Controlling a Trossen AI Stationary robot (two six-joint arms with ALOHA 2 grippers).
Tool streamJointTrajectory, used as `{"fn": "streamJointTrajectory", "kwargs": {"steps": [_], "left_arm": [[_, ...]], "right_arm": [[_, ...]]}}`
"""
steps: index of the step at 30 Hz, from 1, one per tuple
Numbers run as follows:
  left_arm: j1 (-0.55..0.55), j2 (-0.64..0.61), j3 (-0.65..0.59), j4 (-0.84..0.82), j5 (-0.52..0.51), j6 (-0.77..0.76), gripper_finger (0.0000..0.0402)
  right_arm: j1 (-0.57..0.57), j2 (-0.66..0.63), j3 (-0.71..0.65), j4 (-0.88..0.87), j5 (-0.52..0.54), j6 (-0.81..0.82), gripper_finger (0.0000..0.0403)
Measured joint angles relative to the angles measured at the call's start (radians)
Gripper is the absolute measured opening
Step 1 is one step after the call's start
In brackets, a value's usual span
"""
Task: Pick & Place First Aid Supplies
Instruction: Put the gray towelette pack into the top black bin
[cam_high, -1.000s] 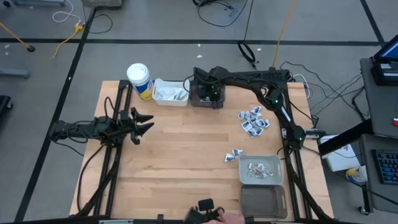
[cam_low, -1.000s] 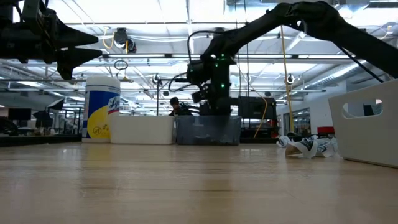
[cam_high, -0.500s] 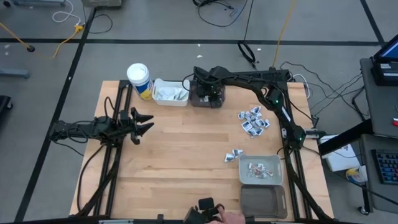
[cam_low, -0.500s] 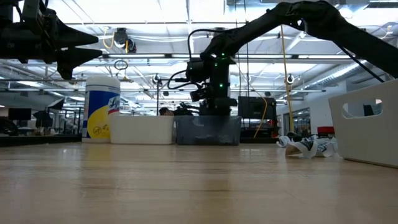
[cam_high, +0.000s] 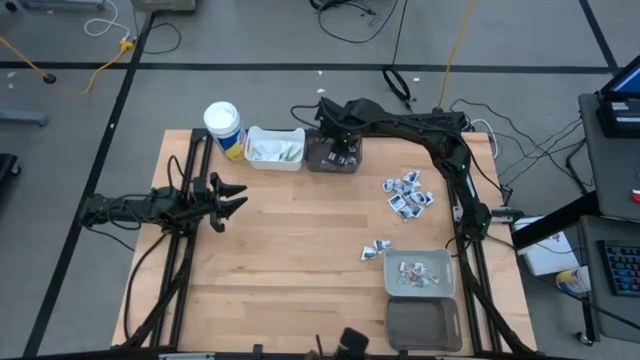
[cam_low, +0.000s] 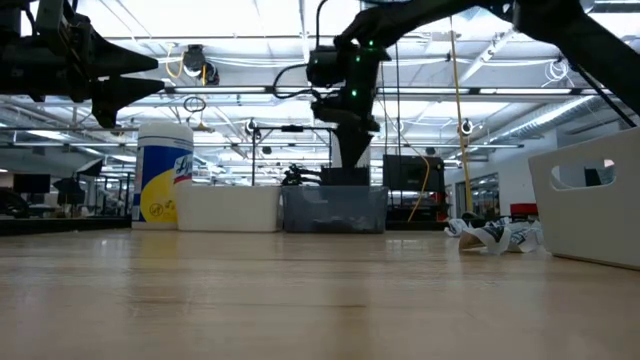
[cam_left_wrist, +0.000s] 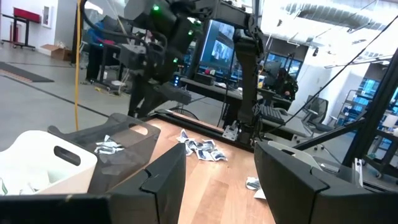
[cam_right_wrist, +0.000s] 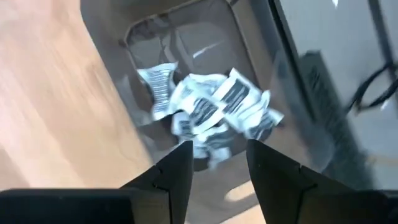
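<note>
First aid supplies (cam_right_wrist: 214, 109) lie in the dark bin (cam_right_wrist: 261, 37) below the open right pincer (cam_right_wrist: 214, 168).

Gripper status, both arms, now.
Left gripper: open, holding nothing, waiting at the table's left side.
Right gripper: open, empty, above the dark grey plastic bin of small white printed packets.

Table (cam_high: 290, 250): light wood planks, smooth satin finish. Dark bin (cam_right_wrist: 249, 74): translucent smoky plastic, glossy. White bin (cam_high: 272, 148): opaque matt plastic. Packets (cam_right_wrist: 211, 109): crinkled white paper or foil, dark print, slight sheen. Both end effectors, left (cam_left_wrist: 217, 180) and right (cam_right_wrist: 217, 165): matt black plastic fingers.
</note>
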Motion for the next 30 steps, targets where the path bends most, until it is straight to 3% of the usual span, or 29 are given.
{"fn": "streamJointTrajectory", "kwargs": {"steps": [7, 10, 15, 27, 30], "left_arm": [[0.0, 0.0, 0.0, 0.0, 0.0, 0.0, 0.0196], [0.0, 0.0, 0.0, 0.0, 0.0, 0.0, 0.0196], [0.0, 0.0, 0.0, 0.0, 0.0, 0.0, 0.0196], [0.0, 0.0, 0.0, 0.0, 0.0, 0.0, 0.0196], [0.0, 0.0, 0.0, 0.0, 0.0, 0.0, 0.0196]], "right_arm": [[0.045, -0.042, -0.001, -0.025, -0.001, 0.512, 0.0146], [0.063, -0.049, 0.0, -0.043, -0.003, 0.655, 0.0146], [0.116, -0.053, -0.031, -0.092, -0.039, 0.628, 0.0146], [0.349, -0.3, -0.458, 0.04, -0.086, 0.751, 0.0146], [0.403, -0.344, -0.531, 0.043, -0.143, 0.739, 0.0146]]}}
